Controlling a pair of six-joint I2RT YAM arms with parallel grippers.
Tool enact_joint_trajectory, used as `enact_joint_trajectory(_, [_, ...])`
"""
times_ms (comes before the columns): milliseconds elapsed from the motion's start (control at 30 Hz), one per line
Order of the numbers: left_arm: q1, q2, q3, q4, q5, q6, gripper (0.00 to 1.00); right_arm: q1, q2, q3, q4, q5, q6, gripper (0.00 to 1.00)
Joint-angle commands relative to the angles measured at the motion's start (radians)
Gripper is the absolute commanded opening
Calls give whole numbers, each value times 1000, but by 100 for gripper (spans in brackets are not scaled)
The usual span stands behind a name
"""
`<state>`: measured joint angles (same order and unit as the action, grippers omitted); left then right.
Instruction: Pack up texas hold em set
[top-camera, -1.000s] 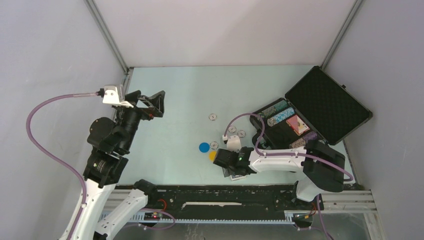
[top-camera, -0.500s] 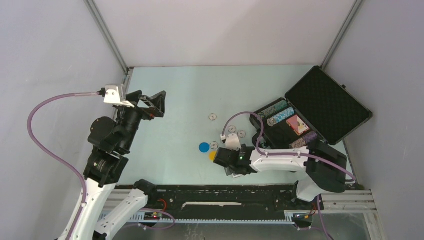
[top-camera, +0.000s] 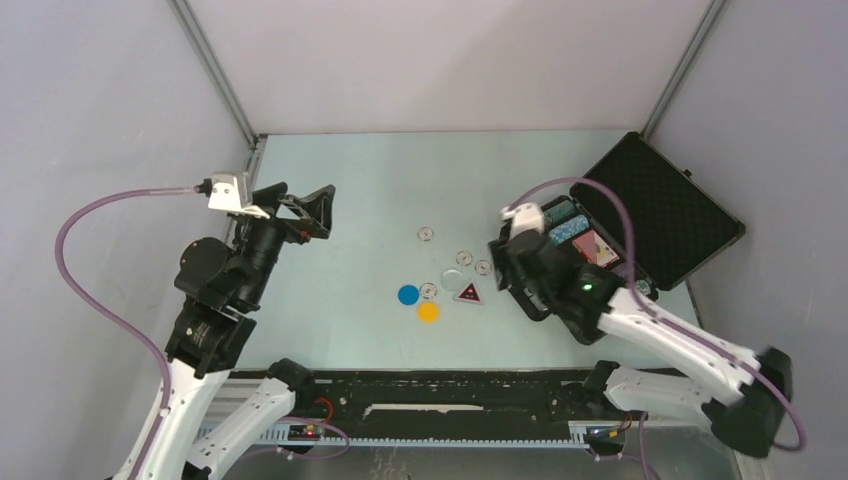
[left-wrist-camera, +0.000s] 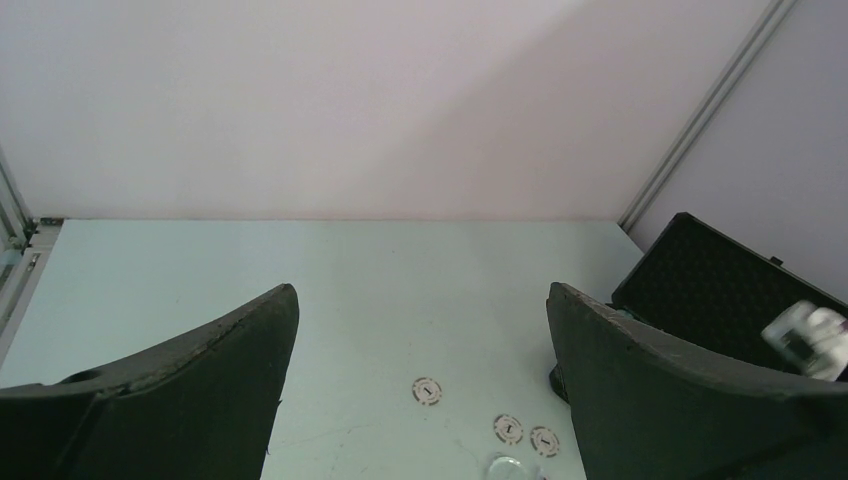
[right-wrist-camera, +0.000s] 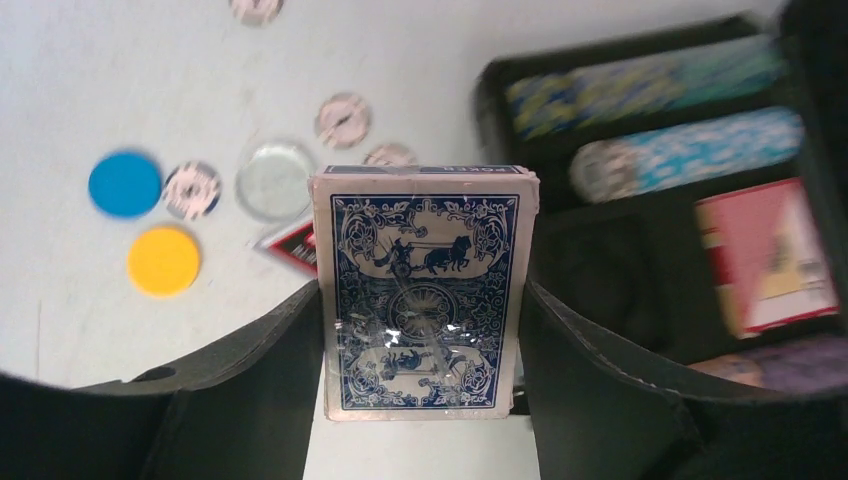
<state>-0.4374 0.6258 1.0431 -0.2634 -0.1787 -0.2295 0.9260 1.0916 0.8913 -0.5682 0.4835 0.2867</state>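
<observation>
Top external view tells you the right hand has left the near patch of table by the yellow disc, where it sat half a second ago. It has swung right and far to the left edge of the open black case. The red triangular marker it covered now lies in sight, next to the clear disc. Your left hand has not moved, raised at the far left with its fingers wide apart on nothing. The right hand is clamped on the long sides of the blue-backed card deck, lifted above the case's left edge. Small print along the deck's top edge is too blurred to read. Its back is glossy with ornate scrollwork. The case lid is bumpy foam, and rows of speckled chips lie on edge in its troughs.
</observation>
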Motion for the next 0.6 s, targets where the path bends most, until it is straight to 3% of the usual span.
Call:
enact_joint_trajectory(0, [-16,-25,-18,29,4,-13,100,-177,-166,21,87,-142,-296,51])
enact_joint_trajectory(233, [-36,-43,-15,26,-12,-7,100,-397,-164,37,14,-216,-508,49])
enact_joint_trajectory(367, [-45,-50,-14,26,-13,-7,100,-459,-46,91,-110,-179,-560,54])
enact_joint_trajectory(567, [-61,-61,-17,24,-30,1,100,-561,151,215,-222,-259,-587,50])
